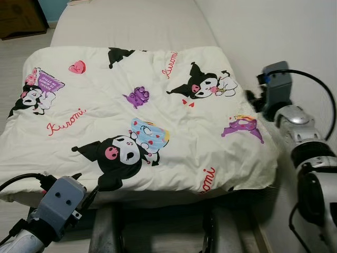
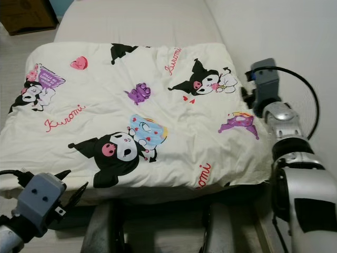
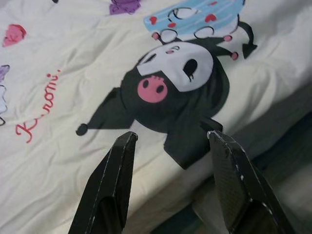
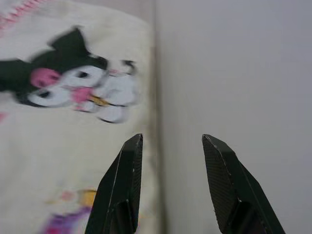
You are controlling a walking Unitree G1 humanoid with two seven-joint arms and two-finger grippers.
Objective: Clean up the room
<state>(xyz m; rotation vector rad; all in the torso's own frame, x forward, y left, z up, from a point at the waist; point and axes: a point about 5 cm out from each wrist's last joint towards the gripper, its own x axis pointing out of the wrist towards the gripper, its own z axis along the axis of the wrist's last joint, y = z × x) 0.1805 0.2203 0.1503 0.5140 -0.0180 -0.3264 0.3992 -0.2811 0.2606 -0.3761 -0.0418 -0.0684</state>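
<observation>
blanket [image 1: 158,116] print, robot's left side: "kuromi" in red script
blanket print, near edge towards the right: "kuromi" in red script, running up the cloth
blanket print, far edge by the middle: red script, likely "kuromi", too small to be sure
purple sign on the blanket's left: lettering unreadable

A cream-white blanket [image 1: 131,116] is printed with black-and-white cartoon characters with pink skulls on their hoods, purple figures, a pale blue motif with red hearts, a pink heart and red script lettering. The mattress [image 1: 131,26] beneath is seen in plain beige. The wall [image 1: 274,31] is white, and the floor [image 1: 21,47] is pale wood.
</observation>
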